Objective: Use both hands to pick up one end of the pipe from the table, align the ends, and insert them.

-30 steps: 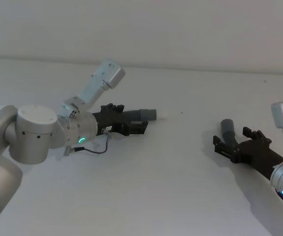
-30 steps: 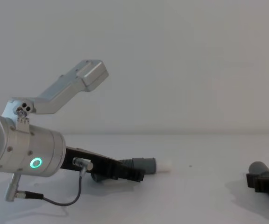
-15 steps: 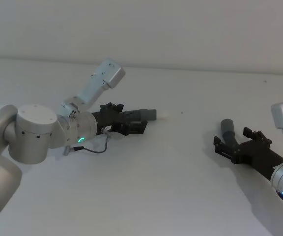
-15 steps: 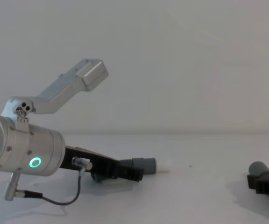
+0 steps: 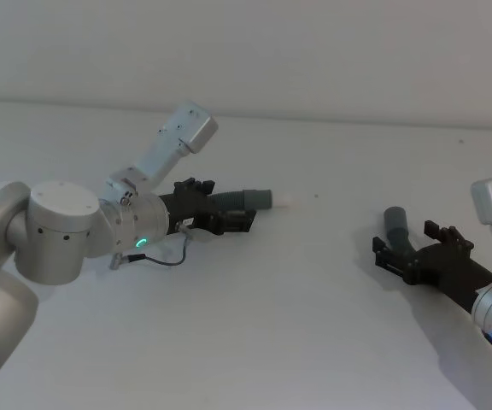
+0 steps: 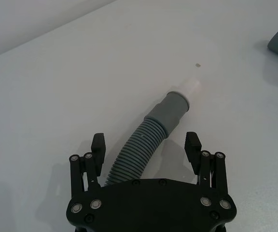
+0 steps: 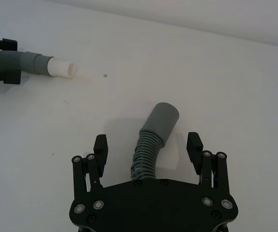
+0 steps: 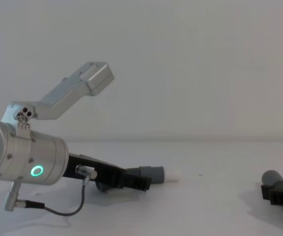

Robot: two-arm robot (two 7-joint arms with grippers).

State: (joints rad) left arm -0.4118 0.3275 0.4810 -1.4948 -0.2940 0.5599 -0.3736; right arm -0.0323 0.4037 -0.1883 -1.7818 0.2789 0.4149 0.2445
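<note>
Pipe (image 5: pixel 229 200) lies in two pieces on the white table (image 5: pixel 297 342), as you can see. Nearest to you, on the right side, the plain grey cuff (image 7: pixel 163 120) rests on the table. The right gripper (image 7: pixel 147 141) stands around the ribbed hose just behind this cuff. Its fingers (image 7: pixel 100 145) are wide apart and I see a gap on both sides of the hose.

Farther away, on the left side, the left gripper (image 6: pixel 145 141) stands in the same way around the other piece, also with its fingers (image 6: pixel 192 145) spread apart. The white-tipped cuff (image 6: pixel 175 108) lies just ahead of them and points toward the right. The two cuffs are well apart.

Compared with one second ago, both pieces lie in the same places. The right gripper has shifted only a little, and the left gripper has hardly moved.
</note>
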